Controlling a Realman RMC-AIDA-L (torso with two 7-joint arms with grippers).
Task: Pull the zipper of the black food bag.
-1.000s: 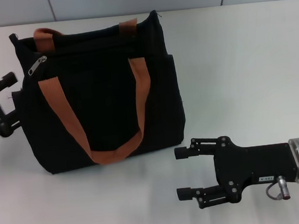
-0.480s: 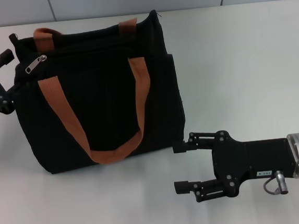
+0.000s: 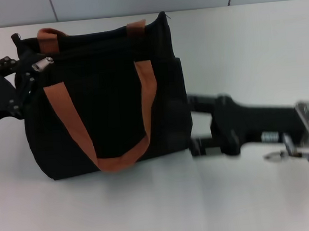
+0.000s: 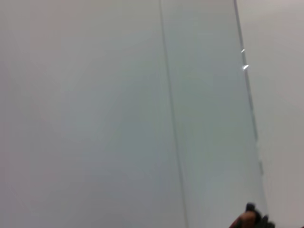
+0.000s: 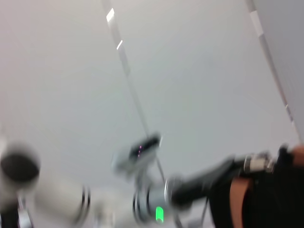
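Big boxy black fabric food bag (image 3: 106,92) w/ brown-orange webbing handles (image 3: 103,117) stands upright on white tabletop (image 3: 246,48). Small silver metal zipper tab (image 3: 42,62) sits at bag's top left corner. Left gripper (image 3: 27,70) is right at the tab, fingers closing. Right gripper (image 3: 196,125) is against bag's lower right side; it's open.

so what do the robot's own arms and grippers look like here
Both grippers are matte black with thin linked black fingers and small bolt heads at the joints. The right gripper has a blocky black body joined to a silver metal wrist cylinder, with a small white label and a short looped cable with a metal plug beneath. The left gripper shows a broad black plate behind its fingers.
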